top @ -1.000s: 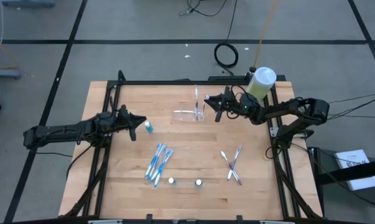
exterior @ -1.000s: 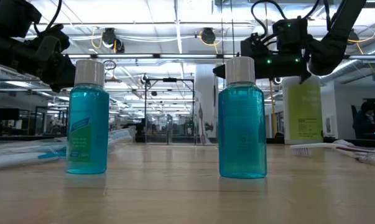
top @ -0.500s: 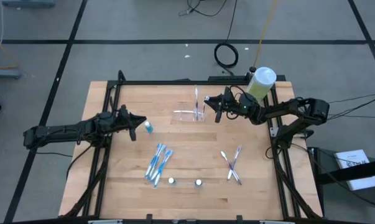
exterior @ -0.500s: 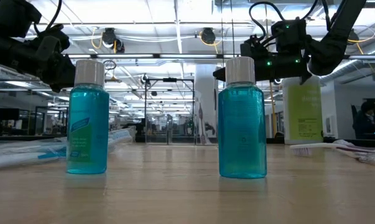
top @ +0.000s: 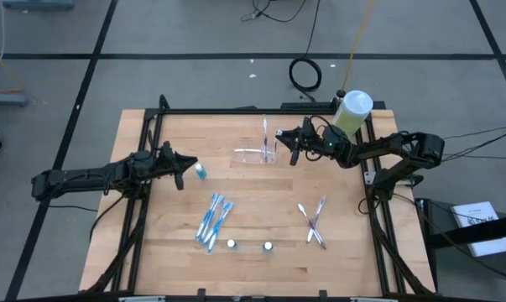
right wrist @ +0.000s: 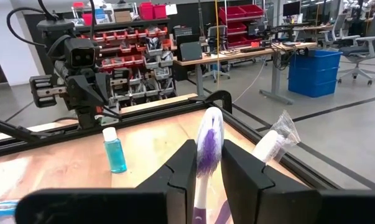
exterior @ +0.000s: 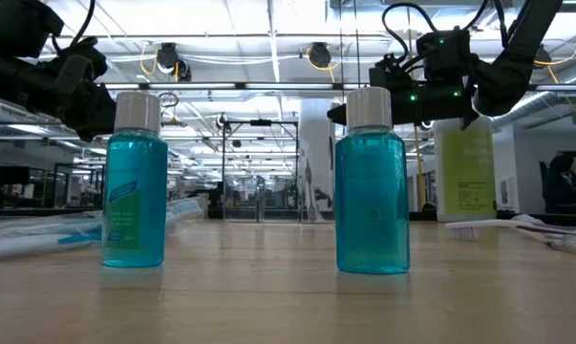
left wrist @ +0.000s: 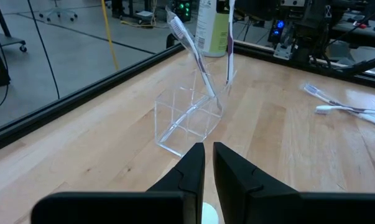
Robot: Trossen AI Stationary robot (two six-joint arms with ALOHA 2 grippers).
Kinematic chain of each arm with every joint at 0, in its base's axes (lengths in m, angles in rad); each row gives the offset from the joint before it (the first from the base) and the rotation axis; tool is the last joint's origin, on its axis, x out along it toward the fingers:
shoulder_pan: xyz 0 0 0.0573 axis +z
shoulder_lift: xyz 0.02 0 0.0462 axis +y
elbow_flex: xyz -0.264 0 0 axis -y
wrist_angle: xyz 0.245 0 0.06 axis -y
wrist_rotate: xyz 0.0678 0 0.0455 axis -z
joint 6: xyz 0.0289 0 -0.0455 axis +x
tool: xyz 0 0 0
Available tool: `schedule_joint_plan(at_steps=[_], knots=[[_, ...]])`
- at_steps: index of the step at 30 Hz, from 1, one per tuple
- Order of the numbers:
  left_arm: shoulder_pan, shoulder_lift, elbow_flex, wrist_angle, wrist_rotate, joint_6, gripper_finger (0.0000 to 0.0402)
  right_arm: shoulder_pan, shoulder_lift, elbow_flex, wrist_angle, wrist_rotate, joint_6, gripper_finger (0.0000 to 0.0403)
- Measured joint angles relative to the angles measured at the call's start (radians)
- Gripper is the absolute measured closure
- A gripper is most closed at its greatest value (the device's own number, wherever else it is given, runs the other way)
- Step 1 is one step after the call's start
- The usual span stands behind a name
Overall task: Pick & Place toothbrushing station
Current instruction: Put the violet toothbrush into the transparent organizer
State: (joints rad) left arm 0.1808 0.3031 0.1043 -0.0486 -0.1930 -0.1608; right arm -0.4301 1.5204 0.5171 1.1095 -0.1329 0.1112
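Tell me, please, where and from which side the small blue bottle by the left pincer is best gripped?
Probably around its blue body, just under the white cap. The bottle stands upright, alone on the table, so a level approach from the left pincer side, fingers either side of it, looks cleanest. The right pincer is shut on a toothbrush.

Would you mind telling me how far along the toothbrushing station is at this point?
Done: one toothbrush stands in the clear tray. In hand: the right gripper, beside the tray, holds a purple toothbrush. The left gripper waits by a small blue bottle. Left: packaged toothbrushes, crossed toothbrushes and two bottles.
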Motion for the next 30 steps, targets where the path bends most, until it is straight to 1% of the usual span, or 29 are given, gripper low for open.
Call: schedule_joint_plan(at_steps=[30], knots=[[0.000, 0.000, 0.000, 0.000, 0.000, 0.000, 0.0364, 0.000, 0.000, 0.000, -0.025, 0.000, 0.000, 0.0348]])
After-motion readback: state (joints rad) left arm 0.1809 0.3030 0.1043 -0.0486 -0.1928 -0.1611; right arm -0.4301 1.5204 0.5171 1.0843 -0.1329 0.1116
